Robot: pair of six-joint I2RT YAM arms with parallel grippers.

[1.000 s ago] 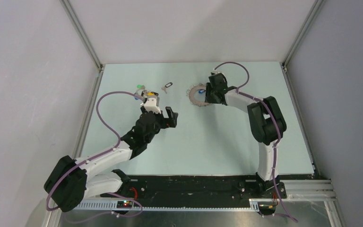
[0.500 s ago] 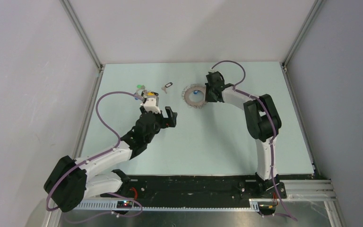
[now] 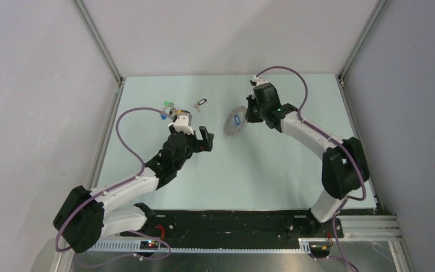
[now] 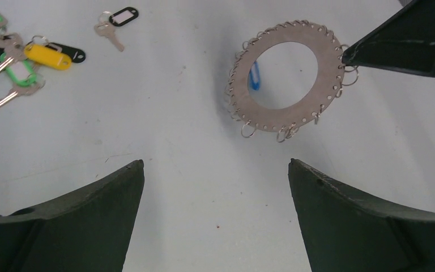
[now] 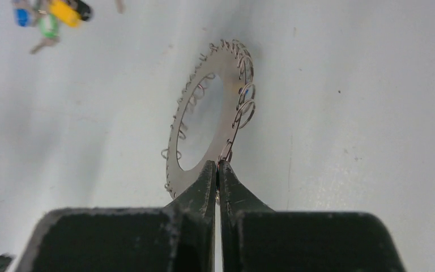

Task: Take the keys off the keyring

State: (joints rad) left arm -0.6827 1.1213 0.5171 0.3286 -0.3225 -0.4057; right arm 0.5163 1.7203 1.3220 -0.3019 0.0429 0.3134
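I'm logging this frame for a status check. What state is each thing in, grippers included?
Keyring: held tilted, pinched at its rim, small split rings along the edge.
Right gripper: shut on the keyring.
Left gripper: open, holding nothing.
Tagged keys: loose heap on the table, apart from the keyring.
Black-tagged key: lying alone on the table.
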